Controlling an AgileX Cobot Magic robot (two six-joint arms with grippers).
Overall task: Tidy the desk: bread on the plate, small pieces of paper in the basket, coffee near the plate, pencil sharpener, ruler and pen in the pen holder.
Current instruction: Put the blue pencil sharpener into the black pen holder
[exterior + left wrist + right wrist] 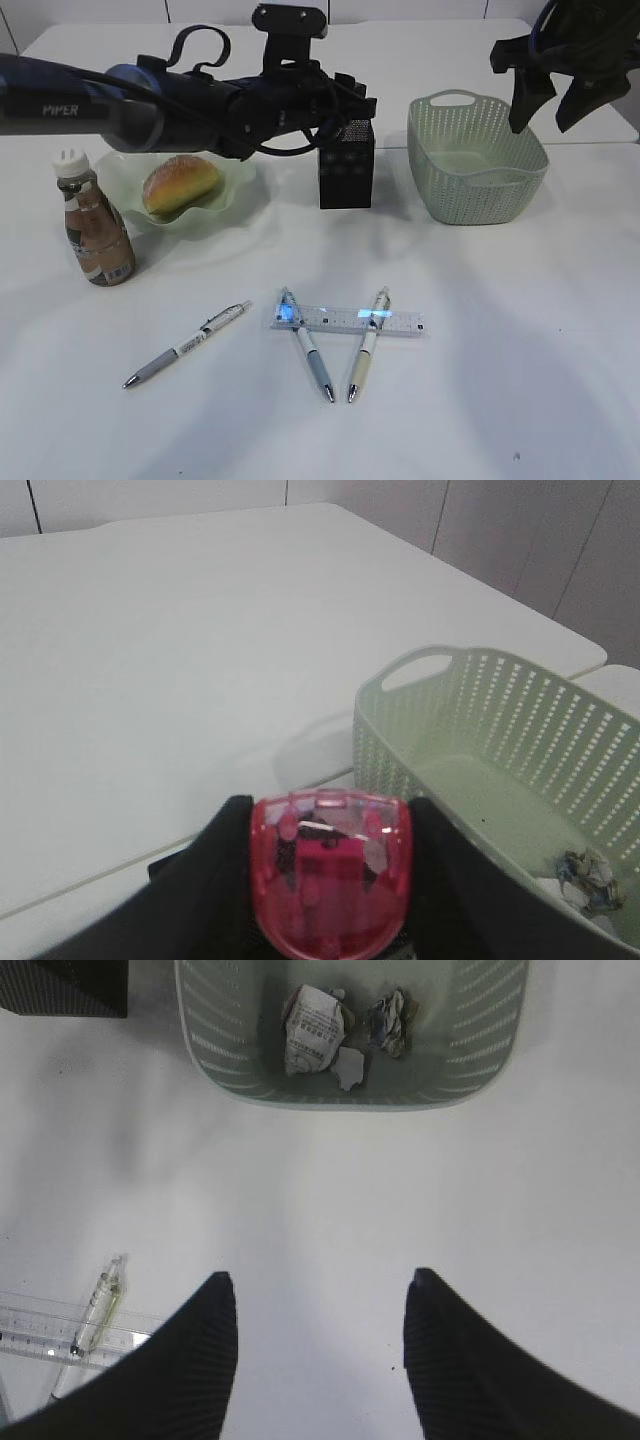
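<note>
My left gripper (352, 108) hangs just above the black pen holder (346, 170) and is shut on the pink translucent pencil sharpener (330, 880). The bread (180, 185) lies on the green plate (118, 172), and the coffee (96, 230) stands beside it at the left. The clear ruler (350, 320) lies across two pens (308, 348) (367, 343); a third pen (190, 345) lies to the left. High over the desk in front of the basket, my right gripper (318, 1290) is open and empty. Three small pieces of paper (315, 1028) (390, 1010) lie in the basket.
The basket (480, 750) stands right of the pen holder, a short gap between them. The pens and ruler lie near the desk's front middle. A seam runs across the white desk (520, 330) behind the objects.
</note>
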